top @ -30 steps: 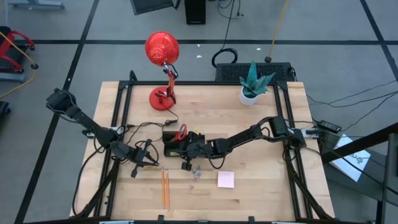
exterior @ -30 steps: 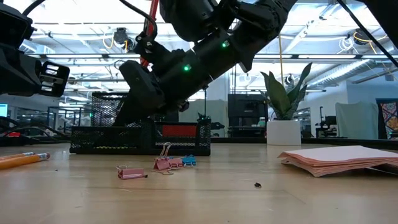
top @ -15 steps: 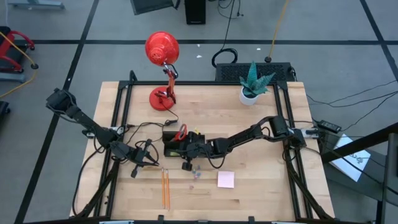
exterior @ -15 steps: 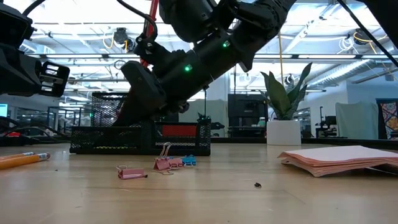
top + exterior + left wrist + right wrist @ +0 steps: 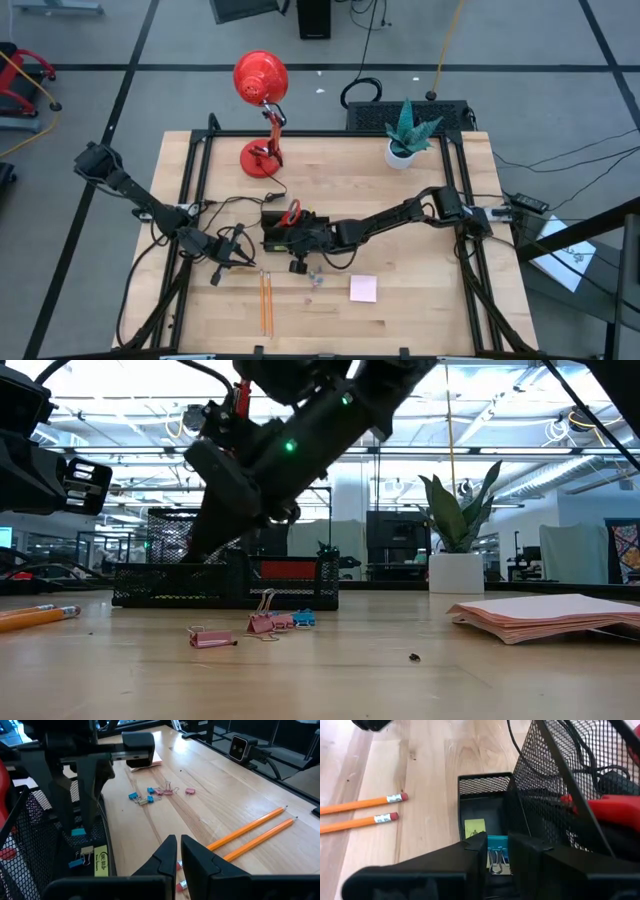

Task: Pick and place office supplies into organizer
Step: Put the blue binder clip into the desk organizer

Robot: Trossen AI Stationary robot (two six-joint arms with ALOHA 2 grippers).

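Observation:
My right gripper (image 5: 498,836) hangs over the black mesh organizer (image 5: 285,232), part open and holding nothing. Below it, a yellow piece (image 5: 475,826) lies in the low compartment. Red-handled scissors (image 5: 605,810) stand in the tall mesh part. Two orange pencils (image 5: 266,300), a pink sticky pad (image 5: 363,288) and loose pink and blue clips (image 5: 270,623) lie on the table nearer the front edge. My left gripper (image 5: 177,850) is shut on nothing, to the organizer's left above the pencils' eraser ends. My right gripper has nothing between its two fingertips. The fingers slant down from the table's right side. A small blue clip lies in the low compartment.
A red desk lamp (image 5: 262,95) stands at the far left and a potted plant (image 5: 405,135) at the far right. Cables run between my left arm and the organizer. Bare wood lies along the near edge.
My right gripper has risen a little above the organizer and tipped further downward, staying part open.

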